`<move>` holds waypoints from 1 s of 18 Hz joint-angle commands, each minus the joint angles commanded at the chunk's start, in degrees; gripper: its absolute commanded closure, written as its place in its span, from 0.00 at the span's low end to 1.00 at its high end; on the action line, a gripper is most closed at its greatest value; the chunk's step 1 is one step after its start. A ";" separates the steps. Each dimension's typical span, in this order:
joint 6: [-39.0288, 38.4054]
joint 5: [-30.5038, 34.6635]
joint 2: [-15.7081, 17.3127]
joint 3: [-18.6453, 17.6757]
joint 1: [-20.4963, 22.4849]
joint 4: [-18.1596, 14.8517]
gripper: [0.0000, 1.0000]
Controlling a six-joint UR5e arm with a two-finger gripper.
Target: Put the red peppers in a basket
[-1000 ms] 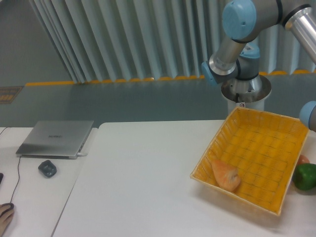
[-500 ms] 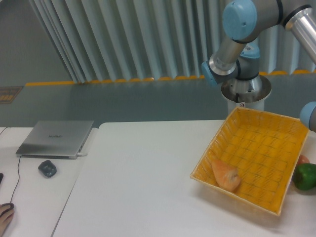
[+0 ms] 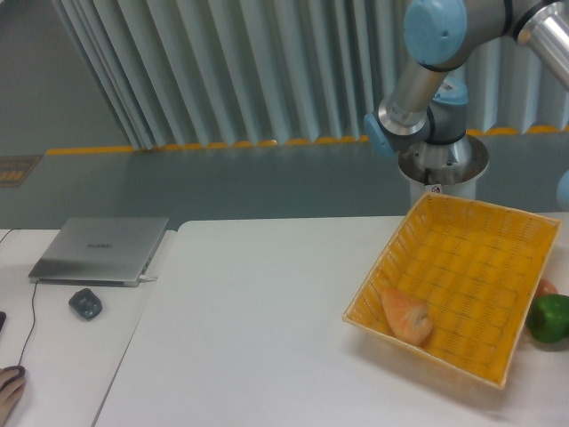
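**Yellow basket on the table, red pepper mostly hidden behind it**

A big yellow woven basket [image 3: 462, 285] is seen on the right side of a white table [image 3: 267, 311]. It is turned at a slant, so one corner points toward the front. An orange-tan lump [image 3: 407, 313] that looks like bread is lying inside the basket, in the near left corner, touching the low wall.

Just past the right edge of the basket, a small bit of something red [image 3: 545, 287] is seen on the table. It may be the red pepper, but most of it is hidden by the basket wall, so this cannot be told for sure. It is outside the basket, not in it. A green pepper [image 3: 549, 318] is seen right beside it, a little nearer the front, also outside the basket.

The robot arm [image 3: 427, 62] is seen at the top right, behind the table, with its blue joints and grey tubes. The gripper is not seen at all, so it cannot be told if it is holding anything.

On the left, a closed grey laptop [image 3: 100, 249] is resting on a second table. A small dark mouse [image 3: 85, 303] is lying near it, toward the front.
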 joint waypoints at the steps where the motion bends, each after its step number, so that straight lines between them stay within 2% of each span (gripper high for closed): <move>1: -1.25 -0.10 1.50 -0.79 -0.35 -0.18 0.89; 10: -12.94 0.07 11.96 -11.42 -6.23 -0.71 0.86; 12: -15.67 0.34 14.34 -14.67 -7.99 -0.97 0.85; 15: -16.03 0.34 18.03 -19.77 -8.44 -1.32 0.85; 18: -17.08 0.43 21.45 -23.98 -9.66 -3.77 0.85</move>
